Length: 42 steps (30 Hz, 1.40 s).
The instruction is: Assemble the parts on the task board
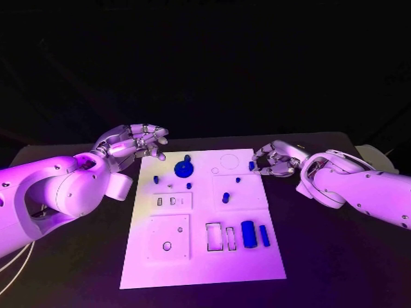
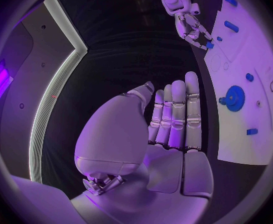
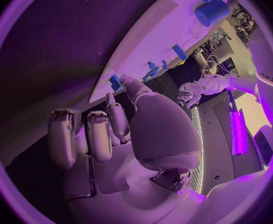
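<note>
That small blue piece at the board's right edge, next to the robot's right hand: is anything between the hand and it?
Nothing visible. The right hand is at the task board's right edge, and in the right wrist view a fingertip is right against the small blue piece. Whether it is actually gripped, I cannot tell.

Overhead head view — two wrist fisheyes

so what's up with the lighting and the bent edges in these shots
Head view: purple light washes the task board and both arms, and the room behind is near black. Left wrist view: fisheye curves the board's edge beside the left hand. Right wrist view: the same bending, with the right hand looming large.
</note>
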Tool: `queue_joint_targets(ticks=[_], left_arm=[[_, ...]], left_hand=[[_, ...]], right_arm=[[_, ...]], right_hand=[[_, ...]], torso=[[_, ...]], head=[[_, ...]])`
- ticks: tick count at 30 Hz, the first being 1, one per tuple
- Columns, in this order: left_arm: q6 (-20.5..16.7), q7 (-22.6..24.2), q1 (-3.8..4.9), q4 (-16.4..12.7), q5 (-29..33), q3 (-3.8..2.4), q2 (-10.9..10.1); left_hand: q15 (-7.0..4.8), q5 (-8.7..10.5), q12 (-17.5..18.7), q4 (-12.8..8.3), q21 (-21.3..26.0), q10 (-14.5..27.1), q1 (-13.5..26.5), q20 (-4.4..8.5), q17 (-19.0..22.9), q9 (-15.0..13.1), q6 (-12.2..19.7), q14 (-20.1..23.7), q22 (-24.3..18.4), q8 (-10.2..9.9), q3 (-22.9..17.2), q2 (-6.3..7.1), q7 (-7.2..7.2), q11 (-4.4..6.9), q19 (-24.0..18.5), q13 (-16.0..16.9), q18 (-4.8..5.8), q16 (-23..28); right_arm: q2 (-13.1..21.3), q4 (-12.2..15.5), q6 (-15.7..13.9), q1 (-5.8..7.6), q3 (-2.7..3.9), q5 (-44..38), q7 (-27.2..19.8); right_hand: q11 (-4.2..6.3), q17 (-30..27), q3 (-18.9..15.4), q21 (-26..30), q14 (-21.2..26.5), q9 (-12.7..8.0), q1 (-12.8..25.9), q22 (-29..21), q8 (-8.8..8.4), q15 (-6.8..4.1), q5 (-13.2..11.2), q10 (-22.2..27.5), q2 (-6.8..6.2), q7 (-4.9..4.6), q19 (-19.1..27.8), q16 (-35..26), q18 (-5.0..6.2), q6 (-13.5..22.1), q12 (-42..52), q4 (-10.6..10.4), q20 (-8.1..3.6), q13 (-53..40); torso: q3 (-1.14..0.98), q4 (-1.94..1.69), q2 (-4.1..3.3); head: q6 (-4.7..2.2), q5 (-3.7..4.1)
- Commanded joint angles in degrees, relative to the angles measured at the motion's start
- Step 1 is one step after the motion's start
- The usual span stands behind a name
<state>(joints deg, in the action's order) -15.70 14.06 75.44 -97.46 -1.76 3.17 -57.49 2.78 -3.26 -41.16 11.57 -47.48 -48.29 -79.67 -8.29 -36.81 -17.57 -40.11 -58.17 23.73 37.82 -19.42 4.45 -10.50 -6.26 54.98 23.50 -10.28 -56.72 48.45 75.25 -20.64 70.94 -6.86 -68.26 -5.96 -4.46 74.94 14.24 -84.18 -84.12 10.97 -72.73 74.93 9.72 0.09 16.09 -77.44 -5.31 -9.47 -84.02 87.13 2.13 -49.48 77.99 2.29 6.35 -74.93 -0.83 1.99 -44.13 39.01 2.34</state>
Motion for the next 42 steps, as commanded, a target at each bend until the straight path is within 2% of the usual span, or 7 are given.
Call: queue_joint_targets(ticks=[1, 7, 21, 27, 33, 42], left_arm=[[0.9, 0.8, 0.04, -0.1, 0.1, -0.02, 0.0], [0.9, 0.7, 0.04, -0.2, 0.1, -0.02, 0.0], [1.1, 0.6, 0.05, -0.1, 0.1, -0.02, 0.3], [1.1, 0.5, 0.05, -0.1, 0.1, -0.03, 0.3], [1.1, 0.4, 0.05, -0.1, 0.1, -0.03, 0.3], [1.1, 0.3, 0.05, -0.1, 0.1, -0.03, 0.3]], left_hand=[[0.1, -0.02, 0.2, -0.3, -0.1, -0.3, 0.0, 0.01, 0.1, 0.1, 0.0, -0.1, 0.0, -0.3, 0.0, 0.27, -0.11, -0.3, -0.2, -0.1, -0.23, 0.3], [0.1, -0.02, 0.2, -0.3, -0.1, -0.3, 0.0, 0.01, 0.1, 0.1, 0.0, -0.1, 0.0, -0.3, 0.0, 0.27, -0.11, -0.3, -0.2, -0.1, -0.23, 0.3], [0.1, -0.02, 0.2, -0.3, -0.1, -0.3, 0.0, 0.01, 0.1, 0.1, 0.0, -0.1, 0.0, -0.3, 0.0, 0.27, -0.11, -0.3, -0.2, -0.1, -0.23, 0.3], [0.1, -0.02, 0.2, -0.3, -0.1, -0.3, 0.0, 0.01, 0.1, 0.1, 0.0, -0.1, 0.0, -0.3, 0.0, 0.27, -0.11, -0.3, -0.2, -0.1, -0.23, 0.3], [0.1, -0.02, 0.2, -0.3, -0.1, -0.3, 0.0, 0.01, 0.1, 0.1, 0.0, -0.1, 0.0, -0.3, 0.0, 0.27, -0.11, -0.3, -0.2, -0.1, -0.23, 0.3], [0.1, -0.02, 0.2, -0.3, -0.1, -0.3, 0.0, 0.01, 0.1, 0.1, 0.0, -0.1, 0.0, -0.3, 0.0, 0.27, -0.11, -0.3, -0.2, -0.1, -0.23, 0.3]], right_arm=[[-0.3, -0.3, 0.0, -0.1, 0.02, -0.8, 0.0], [-0.8, -0.8, -0.1, -0.14, 0.02, -0.9, 0.2], [-2.3, -1.6, 0.2, -0.15, 0.03, -0.9, 0.1], [-2.4, -1.6, 0.3, -0.15, 0.03, -0.9, 0.1], [-2.5, -2.0, 0.3, -0.15, 0.03, -0.9, 0.3], [-2.7, -2.6, 0.6, -0.15, 0.03, -1.4, 0.6]], right_hand=[[0.03, 10.3, 0.0, 0.3, -4.7, -0.1, -0.4, 8.2, -0.25, 0.07, -0.3, 0.1, 0.22, 0.11, -0.4, -0.3, 0.01, -0.3, -0.2, 0.2, -0.01, -0.2], [0.01, 10.4, 0.1, 0.2, -4.7, -0.1, -0.3, 8.2, -0.27, 0.08, -0.3, 0.0, 0.45, 0.07, -0.4, -0.3, -0.01, -0.5, -0.1, 0.1, 0.0, -0.3], [-0.03, 10.6, 0.4, 0.0, -4.7, 0.0, -0.1, 8.5, -0.08, 0.13, -0.4, -0.4, 1.03, 0.02, -0.7, -0.2, -0.09, -2.0, 0.2, -0.1, 0.05, -0.7], [-0.01, 10.6, 0.5, 0.0, -4.7, 0.0, -0.1, 8.6, -0.06, 0.12, -0.5, -0.5, 1.08, 0.06, -0.7, -0.1, -0.11, -2.3, 0.4, -0.1, 0.05, -0.9], [0.43, 10.7, 1.1, -0.1, -4.8, 0.3, -0.1, 8.8, 0.63, -0.18, -0.8, -1.0, 1.75, 0.61, -0.9, -0.1, -0.14, -4.9, 0.8, -0.2, -0.11, -1.4], [0.49, 10.7, 1.2, -0.2, -4.8, 0.3, -0.1, 8.8, 0.66, -0.23, -0.9, -1.1, 1.8, 0.68, -0.9, -0.1, -0.15, -5.1, 0.9, -0.1, -0.16, -1.5]], torso=[[-0.07, 0.03, -0.12], [-0.08, -0.01, -0.08], [-0.05, -0.06, -0.08], [-0.08, 0.02, -0.06], [-0.06, -0.03, -0.08], [-0.1, -0.01, -0.1]], head=[[0.25, -0.27], [0.37, -0.28], [0.14, -0.34], [0.27, -0.79], [0.26, -0.71], [0.3, -0.74]])
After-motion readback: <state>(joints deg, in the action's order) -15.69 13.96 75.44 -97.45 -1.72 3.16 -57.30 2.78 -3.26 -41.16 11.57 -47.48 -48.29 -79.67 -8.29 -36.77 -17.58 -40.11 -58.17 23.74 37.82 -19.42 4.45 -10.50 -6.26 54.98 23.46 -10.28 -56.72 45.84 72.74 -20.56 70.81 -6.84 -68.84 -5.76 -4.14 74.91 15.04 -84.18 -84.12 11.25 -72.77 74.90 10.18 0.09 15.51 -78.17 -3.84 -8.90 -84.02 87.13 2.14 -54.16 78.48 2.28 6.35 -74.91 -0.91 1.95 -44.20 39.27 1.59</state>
